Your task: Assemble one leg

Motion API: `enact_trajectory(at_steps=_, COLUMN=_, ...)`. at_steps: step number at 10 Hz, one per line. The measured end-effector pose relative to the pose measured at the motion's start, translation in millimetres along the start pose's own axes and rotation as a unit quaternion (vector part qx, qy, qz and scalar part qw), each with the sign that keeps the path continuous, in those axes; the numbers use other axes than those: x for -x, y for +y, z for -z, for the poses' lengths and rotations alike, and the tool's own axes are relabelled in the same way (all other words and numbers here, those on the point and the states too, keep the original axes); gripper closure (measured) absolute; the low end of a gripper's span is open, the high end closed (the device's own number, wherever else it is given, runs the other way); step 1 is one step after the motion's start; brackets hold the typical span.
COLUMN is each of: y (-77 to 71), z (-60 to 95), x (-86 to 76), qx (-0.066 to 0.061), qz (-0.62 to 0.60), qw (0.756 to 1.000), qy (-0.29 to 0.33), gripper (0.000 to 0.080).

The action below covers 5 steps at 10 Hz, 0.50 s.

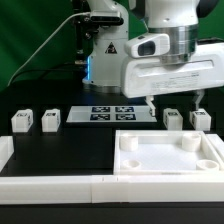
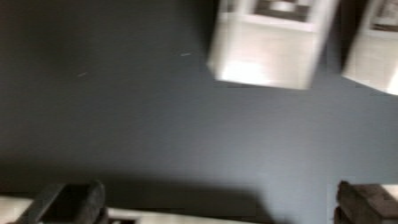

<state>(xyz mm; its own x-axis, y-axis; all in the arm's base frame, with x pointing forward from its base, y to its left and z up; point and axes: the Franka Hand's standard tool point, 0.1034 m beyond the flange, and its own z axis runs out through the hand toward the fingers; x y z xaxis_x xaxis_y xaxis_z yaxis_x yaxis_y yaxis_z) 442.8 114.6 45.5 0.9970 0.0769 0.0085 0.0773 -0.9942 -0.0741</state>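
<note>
Exterior view: pincer wide, empty, hovering over table near leg, white panel just beside

Legs in a row flanking the marker board, panel in front of them, toward the exterior view's right

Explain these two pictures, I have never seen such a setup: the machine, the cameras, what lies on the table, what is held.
The machine is a white robot arm ending in a two-finger gripper. One picture is taken from off the arm; the other from a camera on its wrist, looking down past the dark fingertips. On the black table lie four small white square-sectioned plastic legs with black-and-white tags, a large white square panel with round corner sockets, and the white marker board. The gripper is open and holds nothing.
</note>
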Motion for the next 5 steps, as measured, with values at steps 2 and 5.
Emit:
enact_trajectory(at_steps=2, y=-23.2, z=-3.6, x=3.1, qx=-0.001, qz=-0.012, qw=1.0, qy=-0.003, gripper=0.0151)
enact_trajectory(at_steps=5, y=-42.8, z=-11.0, x=1.7, qx=-0.008, qz=-0.028, qw=1.0, qy=-0.007, gripper=0.0151)
